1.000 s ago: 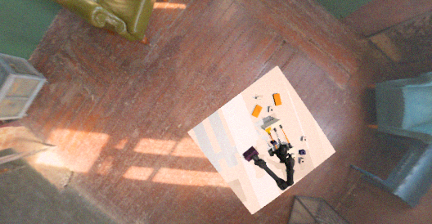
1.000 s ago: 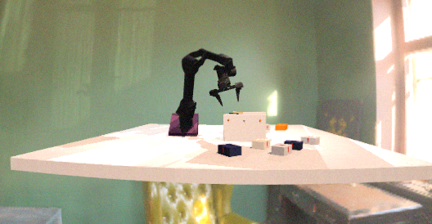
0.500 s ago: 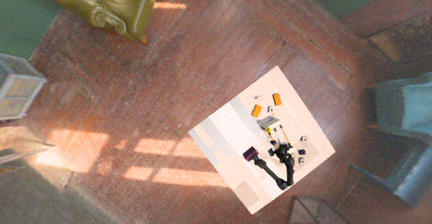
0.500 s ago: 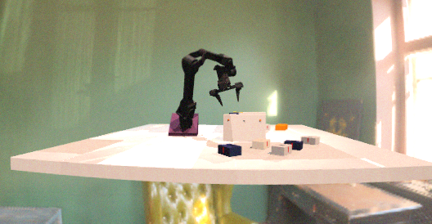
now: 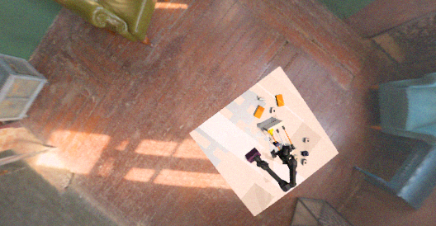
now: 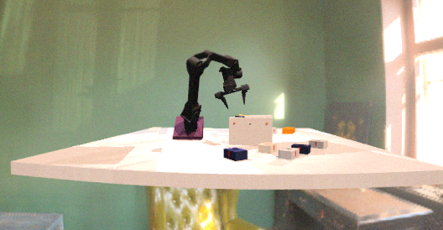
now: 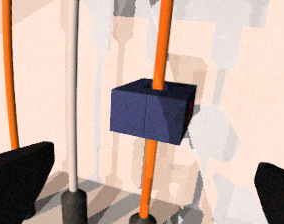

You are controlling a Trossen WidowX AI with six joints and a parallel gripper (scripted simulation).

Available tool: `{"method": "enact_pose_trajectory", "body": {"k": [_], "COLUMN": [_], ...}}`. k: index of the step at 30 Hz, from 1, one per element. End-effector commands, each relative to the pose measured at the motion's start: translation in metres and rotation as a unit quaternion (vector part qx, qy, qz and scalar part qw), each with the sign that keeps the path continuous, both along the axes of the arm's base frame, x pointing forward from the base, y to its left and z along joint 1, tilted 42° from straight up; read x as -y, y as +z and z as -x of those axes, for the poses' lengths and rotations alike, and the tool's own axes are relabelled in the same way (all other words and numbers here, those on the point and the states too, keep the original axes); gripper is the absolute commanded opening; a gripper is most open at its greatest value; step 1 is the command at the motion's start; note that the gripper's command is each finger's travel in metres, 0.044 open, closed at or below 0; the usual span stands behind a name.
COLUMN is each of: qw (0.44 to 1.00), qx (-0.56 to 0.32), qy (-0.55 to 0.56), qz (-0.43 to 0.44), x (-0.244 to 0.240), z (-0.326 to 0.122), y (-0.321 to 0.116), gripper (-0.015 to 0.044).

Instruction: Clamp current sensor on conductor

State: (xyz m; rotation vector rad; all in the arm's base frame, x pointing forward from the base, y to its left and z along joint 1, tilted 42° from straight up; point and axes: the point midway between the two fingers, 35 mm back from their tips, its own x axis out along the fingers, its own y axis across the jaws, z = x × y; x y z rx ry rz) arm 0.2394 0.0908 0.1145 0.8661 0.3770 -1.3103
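- Backing off squarely suits now; keep spread fingers of the gripper [image 5: 282, 150] [image 6: 236, 106] [image 7: 155, 157] clear of the pale cable [image 7: 73, 100].
- Blue sensor [image 5: 277, 144] [image 7: 145, 112] surrounds the orange conductor [image 7: 163, 45], inboard of the counter's [image 5: 330, 150] [image 6: 126, 178] [image 7: 263, 65] edges and corners.
- Latch unconfirmed.

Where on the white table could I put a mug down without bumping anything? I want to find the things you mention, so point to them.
The best bet is probably the table's [image 5: 231, 134] left stretch in the top view, between its upper-left edge and the purple base plate [image 5: 248, 153] [image 6: 178, 136]. It's crowded around the pale box [image 6: 250, 135], with small blocks [image 6: 236, 154] in front and the open gripper [image 6: 236, 107] above.
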Motion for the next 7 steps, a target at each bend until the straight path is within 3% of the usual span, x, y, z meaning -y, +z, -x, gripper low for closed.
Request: {"method": "enact_pose_trajectory", "body": {"k": [1,7], "qw": [1.0,1.0], "qx": [0.002,0.0], "qy": [-0.002,0.0], "qz": [-0.002,0.0], "x": [-0.0003,0.0], "z": [0.0001,0.0], "y": [0.0004,0.0], "gripper": [0.044,0.044]}}
